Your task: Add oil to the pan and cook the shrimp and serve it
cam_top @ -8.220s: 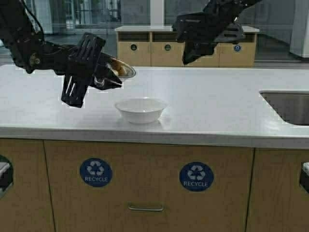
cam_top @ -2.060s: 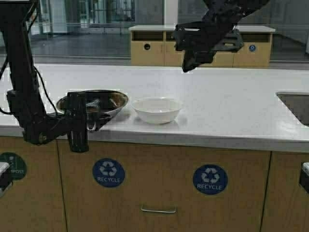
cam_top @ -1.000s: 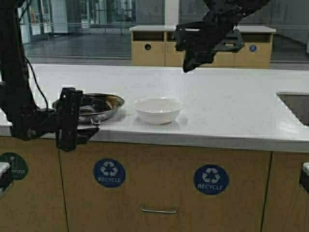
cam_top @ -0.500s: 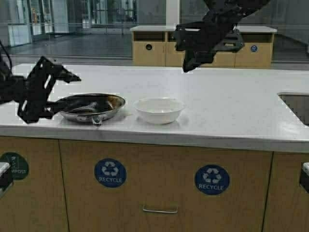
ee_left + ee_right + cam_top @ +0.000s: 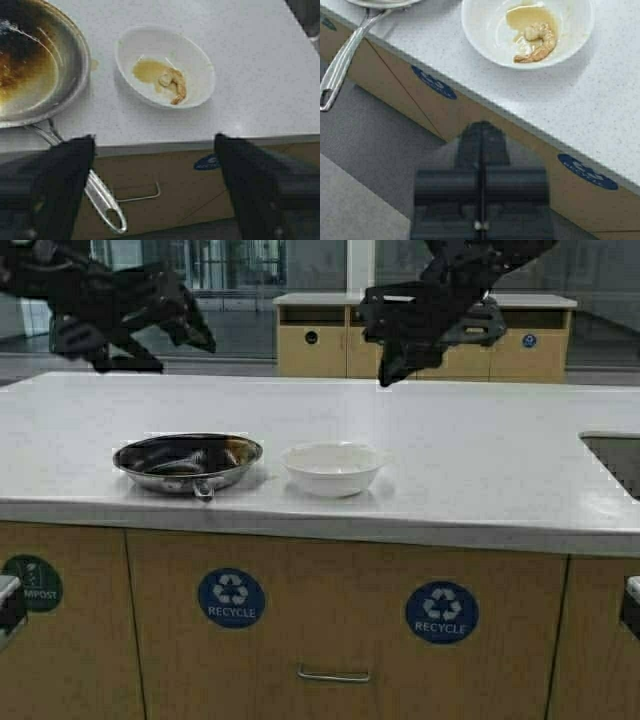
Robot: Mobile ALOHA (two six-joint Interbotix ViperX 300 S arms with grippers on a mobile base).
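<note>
Shrimp (image 5: pixel 173 85) in white bowl (image 5: pixel 200 60), well below raised left claw (image 5: pixel 190 325)

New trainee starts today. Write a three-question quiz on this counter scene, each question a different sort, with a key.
1. True or false: the shrimp lies in the white bowl.
2. The pan on the counter is: A) held by the left gripper, B) held by the right gripper, C) held by neither.
3. Fill in: the left gripper's fingers are ____.

Key: 1 true. 2 C; both grippers hang above the counter, apart from the pan. 3 open; the right gripper's are shut.
</note>
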